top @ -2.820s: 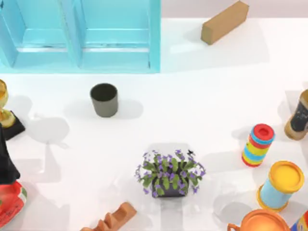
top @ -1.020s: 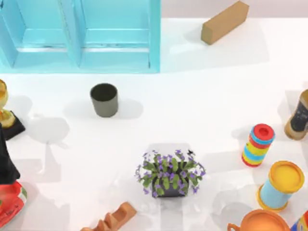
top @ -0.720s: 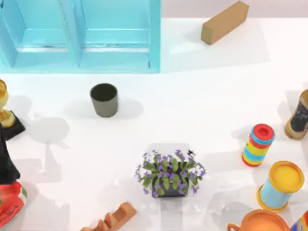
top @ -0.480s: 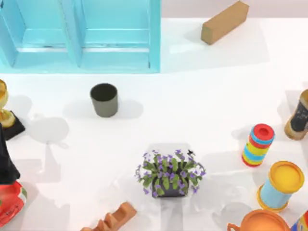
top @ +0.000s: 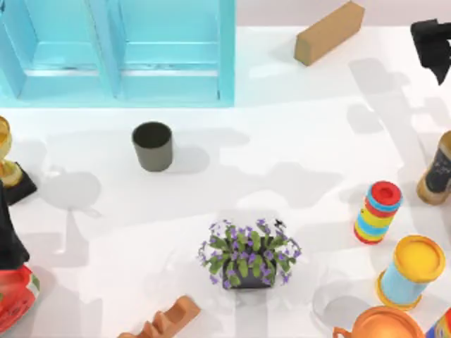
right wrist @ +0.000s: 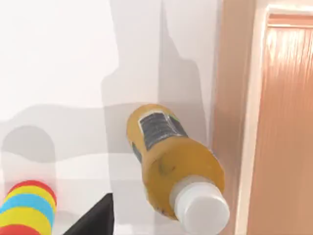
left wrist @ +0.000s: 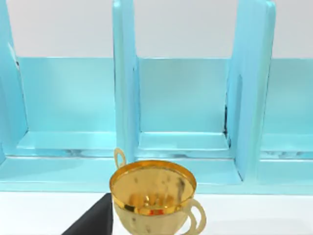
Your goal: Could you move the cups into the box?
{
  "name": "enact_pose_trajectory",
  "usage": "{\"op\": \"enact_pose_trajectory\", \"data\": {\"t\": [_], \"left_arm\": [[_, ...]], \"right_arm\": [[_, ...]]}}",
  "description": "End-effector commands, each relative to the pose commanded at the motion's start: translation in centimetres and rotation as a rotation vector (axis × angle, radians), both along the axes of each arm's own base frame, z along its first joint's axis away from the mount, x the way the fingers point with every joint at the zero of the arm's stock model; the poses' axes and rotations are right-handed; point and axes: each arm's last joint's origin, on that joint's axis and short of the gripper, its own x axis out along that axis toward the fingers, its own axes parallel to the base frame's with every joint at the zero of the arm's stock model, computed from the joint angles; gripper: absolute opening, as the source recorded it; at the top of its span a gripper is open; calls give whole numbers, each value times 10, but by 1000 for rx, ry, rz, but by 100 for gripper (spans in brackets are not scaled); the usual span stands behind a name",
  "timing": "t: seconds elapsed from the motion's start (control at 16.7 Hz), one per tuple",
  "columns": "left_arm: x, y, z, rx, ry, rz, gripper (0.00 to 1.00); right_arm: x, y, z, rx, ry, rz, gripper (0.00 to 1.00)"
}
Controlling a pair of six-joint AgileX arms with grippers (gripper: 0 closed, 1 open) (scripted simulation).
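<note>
The dark grey-olive tapered cup point(top: 152, 145) with its black inside stands upright on the white desk point(top: 282, 141), left of centre in the top view and just below the large light turquoise box point(top: 116, 53) with tall walls and an inner divider, which fills the upper left of the frame. The cup is apart from the box's front wall, and nothing grips it. Its compartments look empty as far as the left wrist view reaches, where a shiny gold trophy cup point(left wrist: 153, 195) sits in front of the box's open bays.

A dark part of the right arm point(top: 433, 39) shows at the upper right edge of the top view, near the tan-brown cuboid block point(top: 329, 32); whether its pincer is spread or pressed together cannot be told. The right wrist view looks down on a yellow-brown bottle with a white cap point(right wrist: 173, 166) and the striped multicolour cylinder point(right wrist: 27, 208).

As I judge it, the step in hand is the approach: the grey-olive cup is not yet grasped. The next move calls for a pincer to travel to that cup, descend over its rim with fingers spread, and steer wide of the purple-flowered potted plant point(top: 248, 255) at the lower centre.
</note>
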Motion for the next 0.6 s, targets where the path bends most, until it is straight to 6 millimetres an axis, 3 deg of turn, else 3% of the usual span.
{"op": "enact_pose_trajectory", "data": {"t": [0.12, 0.3, 0.42, 0.6], "left_arm": [[0, 0, 0, 0, 0, 0, 100], [0, 0, 0, 0, 0, 0, 100], [0, 0, 0, 0, 0, 0, 100], [0, 0, 0, 0, 0, 0, 100]], "right_arm": [[15, 85, -11, 6, -85, 25, 100], [4, 204, -36, 58, -206, 45, 100], [-13, 264, -54, 105, -270, 40, 100], [-39, 320, -80, 165, -331, 22, 100]]}}
